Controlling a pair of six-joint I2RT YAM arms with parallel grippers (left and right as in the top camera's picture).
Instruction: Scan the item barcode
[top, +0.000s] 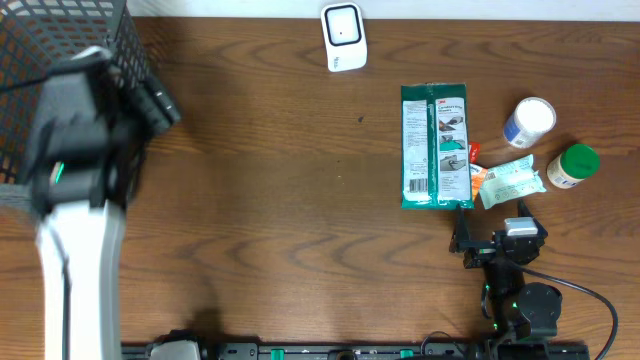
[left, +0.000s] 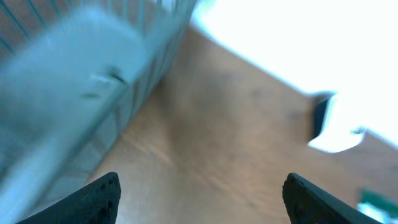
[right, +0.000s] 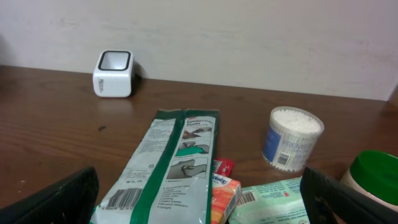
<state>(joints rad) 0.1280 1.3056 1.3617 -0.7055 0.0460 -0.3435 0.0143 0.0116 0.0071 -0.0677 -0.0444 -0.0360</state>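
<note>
While the flat green-and-white plastic packet (top: 435, 145) lies on the brown wooden table (top: 270, 200), right of centre, the small white boxy scanner (top: 344, 37) stands well apart from it at the far edge, so no barcode is presented yet. From overhead, the left arm (top: 70, 170) reaches beside the grey plastic basket (top: 60, 30) at the far left. The right arm (top: 520, 295) sits just short of the packet's near end, close to a pale green sachet (top: 510, 183), a white-topped tub of cotton swabs (top: 528, 122) and a green-lidded jar (top: 573, 165). In the smeared left wrist view, the left pincer (left: 205, 202) is spread wide and holds nothing, with basket mesh on one side and the scanner a white blur ahead. In the right wrist view, the right pincer (right: 202, 208) gapes fully and is empty. The packet lies ahead in line with its gap, a barcode (right: 121, 198) printed near the close end. The risk, as I judge it, is that a thin, slick packet flat on the table offers little to bite, so a grasp may slip or pinch the sachet too. A grip covering the barcode, or turning it away from the scanner, would spoil the scan.
</note>
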